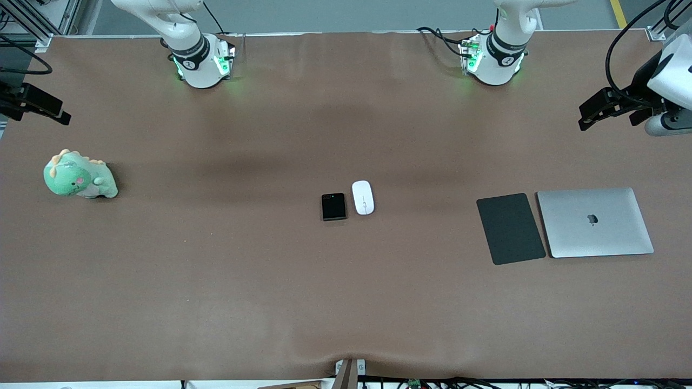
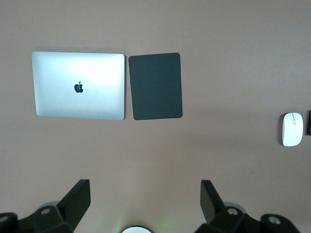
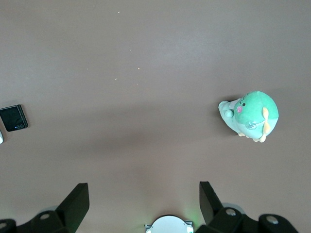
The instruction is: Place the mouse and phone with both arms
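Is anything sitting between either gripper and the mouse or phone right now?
Nothing visible does. The mouse and phone lie side by side mid-table on bare cloth. The left gripper and right gripper hang open at the table's ends. The dark pad, laptop and plush toy sit aside.

You have a matt brown cloth [image 1: 346, 302] over the table, lying flat at the edge nearest the front camera. The mouse [image 1: 363, 197] looks like glossy white plastic and the phone [image 1: 333, 206] a glossy black slab, while the pad [image 1: 510, 228] is matt dark grey. The laptop [image 1: 594, 222] shows smooth brushed silver metal, and the green dinosaur toy [image 1: 79, 175] looks soft and plush.
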